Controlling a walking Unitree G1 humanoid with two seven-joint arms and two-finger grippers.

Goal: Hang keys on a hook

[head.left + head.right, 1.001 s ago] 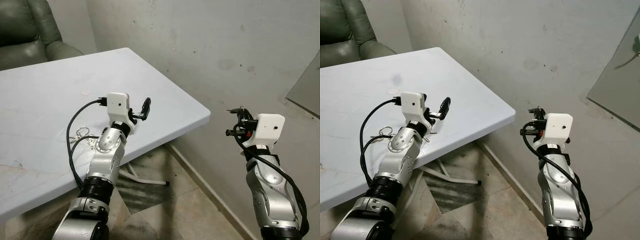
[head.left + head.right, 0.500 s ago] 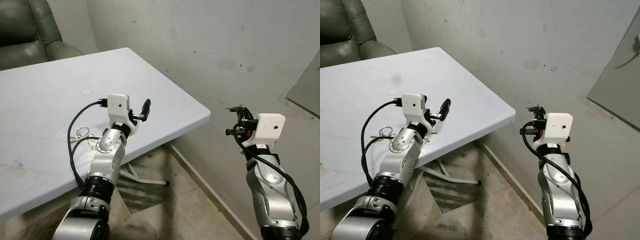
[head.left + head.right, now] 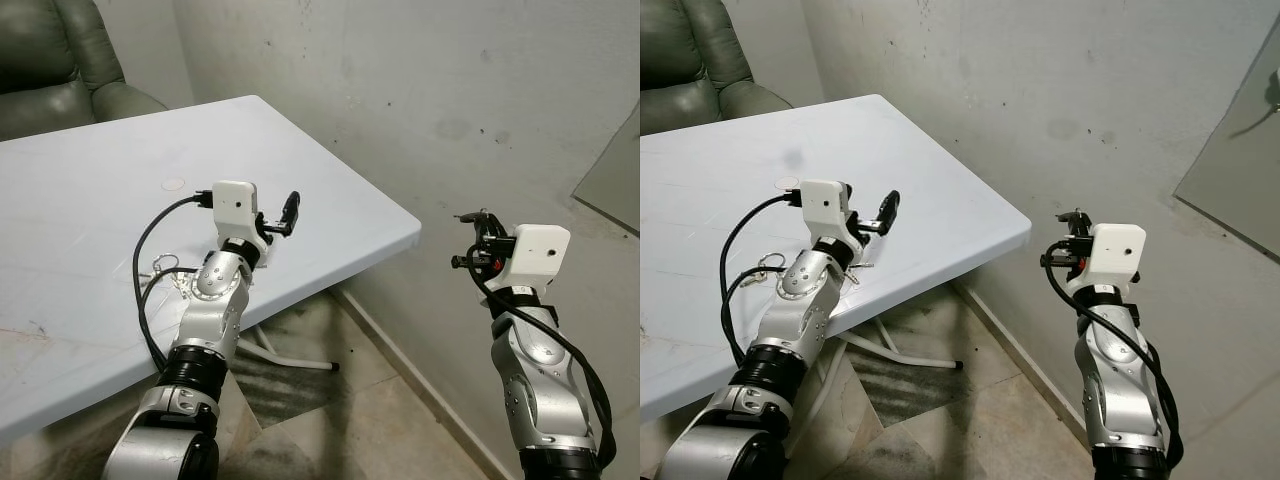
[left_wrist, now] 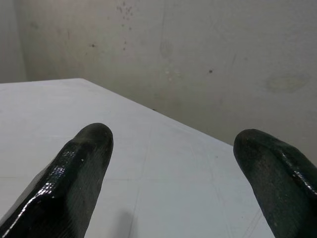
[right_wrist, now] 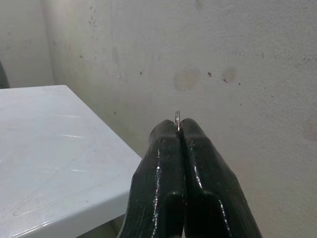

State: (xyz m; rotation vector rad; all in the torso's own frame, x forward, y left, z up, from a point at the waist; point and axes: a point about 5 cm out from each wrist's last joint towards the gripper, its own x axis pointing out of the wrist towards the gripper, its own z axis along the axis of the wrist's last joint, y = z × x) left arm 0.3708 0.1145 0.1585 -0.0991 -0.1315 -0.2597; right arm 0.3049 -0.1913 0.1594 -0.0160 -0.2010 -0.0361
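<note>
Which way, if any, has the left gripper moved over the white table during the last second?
None. The left gripper has stayed in place over the white table, fingers open.

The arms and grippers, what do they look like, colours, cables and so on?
Both arms are jointed silver metal with black collars. A white box sits on each wrist, with black cables looping down the forearm. The left gripper and right gripper have long glossy black fingers; red shows at the right wrist.
</note>
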